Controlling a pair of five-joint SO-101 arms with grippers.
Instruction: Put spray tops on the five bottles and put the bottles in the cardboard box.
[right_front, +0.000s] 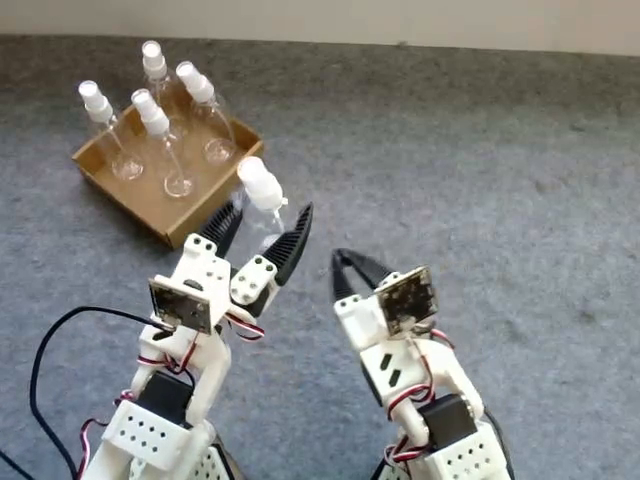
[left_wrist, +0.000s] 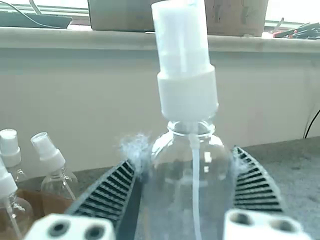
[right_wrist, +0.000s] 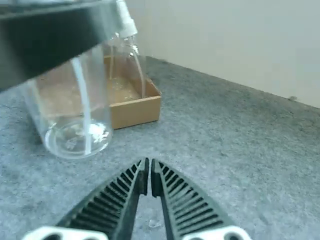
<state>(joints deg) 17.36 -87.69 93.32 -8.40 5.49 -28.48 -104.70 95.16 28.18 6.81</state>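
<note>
A clear bottle with a white spray top hangs well above the carpet beside the near corner of the cardboard box. My left gripper is shut on this bottle, one ribbed finger on each side of its body. Several clear bottles with spray tops stand upright in the box. In the right wrist view the held bottle shows its round base above the carpet. My right gripper sits low to the right of the bottle, its fingers shut on nothing.
Grey carpet spreads wide to the right of the box and arms. A pale wall runs along the far edge. The box stands just behind the held bottle. Black cables trail at the near left.
</note>
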